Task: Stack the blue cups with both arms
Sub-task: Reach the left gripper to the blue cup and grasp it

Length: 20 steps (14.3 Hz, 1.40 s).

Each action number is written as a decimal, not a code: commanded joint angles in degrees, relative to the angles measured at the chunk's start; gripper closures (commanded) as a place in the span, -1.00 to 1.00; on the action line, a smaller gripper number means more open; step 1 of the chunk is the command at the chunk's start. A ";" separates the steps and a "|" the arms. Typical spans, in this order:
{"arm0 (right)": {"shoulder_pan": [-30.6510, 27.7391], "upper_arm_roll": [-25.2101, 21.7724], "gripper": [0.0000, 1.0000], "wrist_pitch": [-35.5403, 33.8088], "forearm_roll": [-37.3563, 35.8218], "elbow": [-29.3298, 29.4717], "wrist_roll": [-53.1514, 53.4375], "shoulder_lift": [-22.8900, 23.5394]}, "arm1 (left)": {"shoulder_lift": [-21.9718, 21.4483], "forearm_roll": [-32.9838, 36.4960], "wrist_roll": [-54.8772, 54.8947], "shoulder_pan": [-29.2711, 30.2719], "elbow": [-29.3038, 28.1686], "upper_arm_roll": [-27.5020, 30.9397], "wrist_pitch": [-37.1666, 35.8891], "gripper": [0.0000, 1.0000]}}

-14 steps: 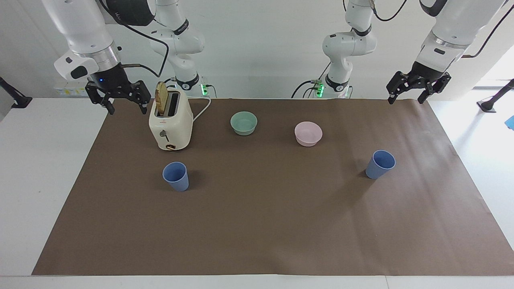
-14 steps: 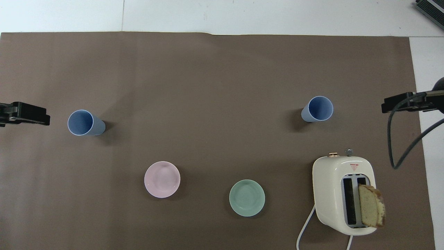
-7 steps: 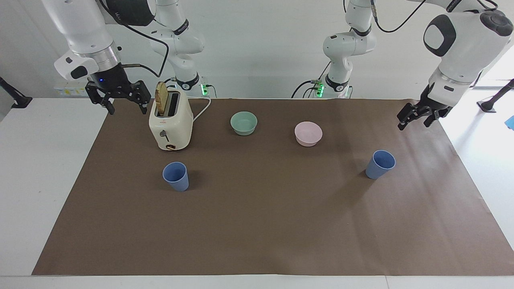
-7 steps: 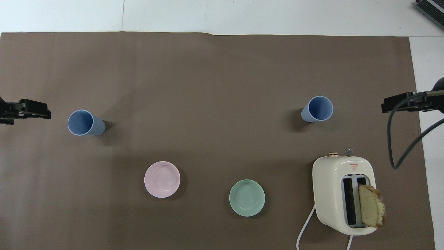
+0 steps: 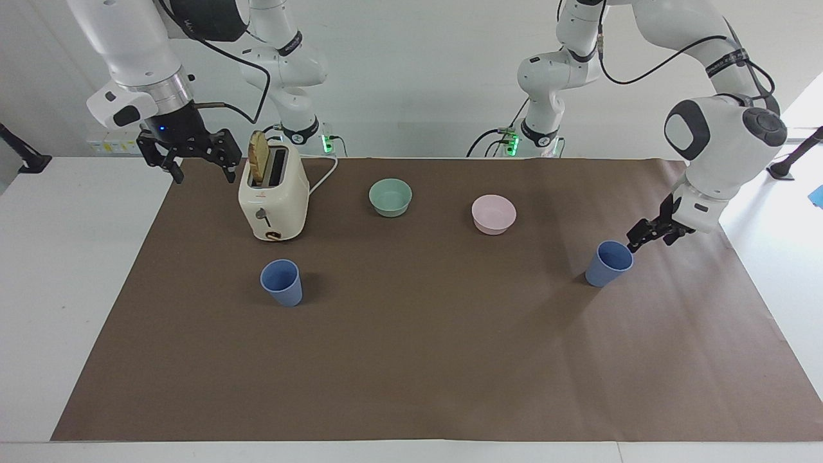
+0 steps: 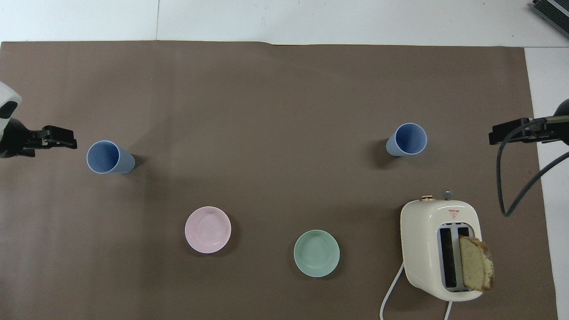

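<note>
Cups are standing upright and well apart on the brown mat: one (image 5: 607, 263) toward the left arm's edge of the table, the other (image 5: 281, 281) toward the right arm's edge, just beside the toaster (image 5: 272, 196). Left gripper (image 5: 643, 235) is hanging low just beside the first cup's rim; its fingers are spread. Right gripper (image 5: 193, 161) is waiting with fingers spread over the mat's corner beside the toaster. Green bowl (image 5: 390, 197) and pink bowl (image 5: 493, 213) are sitting between the arms' bases.
</note>
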 commanded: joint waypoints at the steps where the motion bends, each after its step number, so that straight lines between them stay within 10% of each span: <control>1: -0.49 0.33 -1.00 0.01 1.25 -0.77 0.10 -0.84 | 0.26 -0.31 -3.02 0.21 -4.72 -0.47 7.42 -1.00; 6: -0.49 0.33 -1.00 0.01 1.25 -0.77 0.19 -0.84 | 0.88 -0.31 -5.05 -0.32 -5.43 -0.47 7.71 -0.86; 8: -0.58 0.33 -1.00 0.01 1.25 -0.77 0.10 -0.84 | 0.88 -0.31 -4.88 -0.15 -5.43 -0.47 7.27 0.73; 9: -0.58 0.33 -1.00 0.01 1.25 -0.77 0.10 -0.84 | 0.79 -0.31 -4.44 0.03 -5.43 -0.55 6.92 1.00; 20: -0.49 0.33 -1.00 0.01 1.25 -0.77 0.19 -0.84 | 0.35 -1.63 -11.26 -3.03 8.43 -1.17 -2.21 1.00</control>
